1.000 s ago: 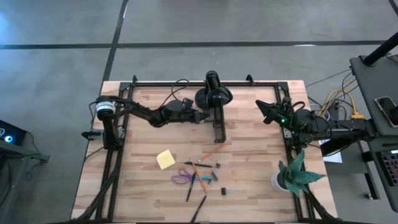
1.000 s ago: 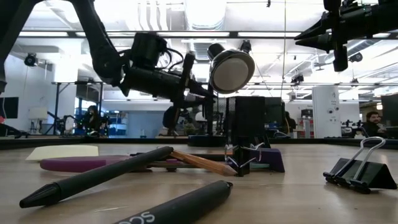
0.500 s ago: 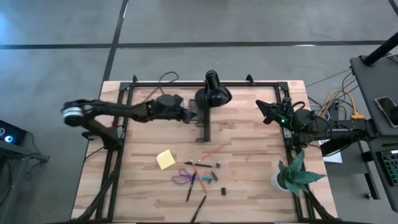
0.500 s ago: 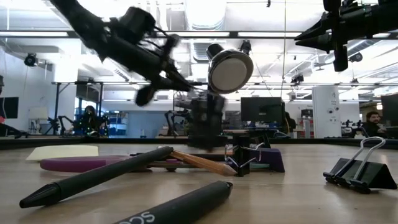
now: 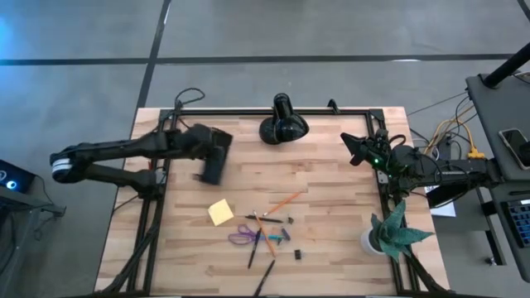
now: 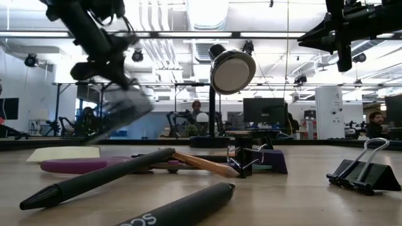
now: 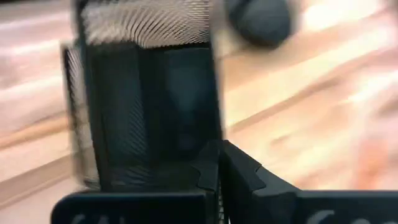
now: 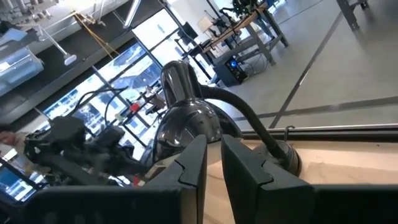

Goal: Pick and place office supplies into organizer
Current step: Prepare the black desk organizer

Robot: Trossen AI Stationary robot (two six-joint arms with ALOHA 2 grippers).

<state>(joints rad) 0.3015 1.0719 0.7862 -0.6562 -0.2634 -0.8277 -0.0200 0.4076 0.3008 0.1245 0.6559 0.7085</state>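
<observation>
High view shows the wooden plank worktop [image 5: 331, 232]. Since the earlier picture the left gripper [image 5: 217, 156] moved from beside the black dome lamp [image 5: 283, 126] to the left part, carrying the organizer [image 5: 213, 168], a black mesh box, lifted and tilted; its jaws are closed on the wall of it. The right gripper [image 5: 348, 142] stayed raised at the right edge, jaws nearly closed, holding nothing. Square yellow sticky-note pad [image 5: 220, 212], purple-handled scissors [image 5: 243, 238], thin orange pencil [image 5: 284, 201] and binder clip [image 6: 366, 171] lie unchanged near the front.
</observation>
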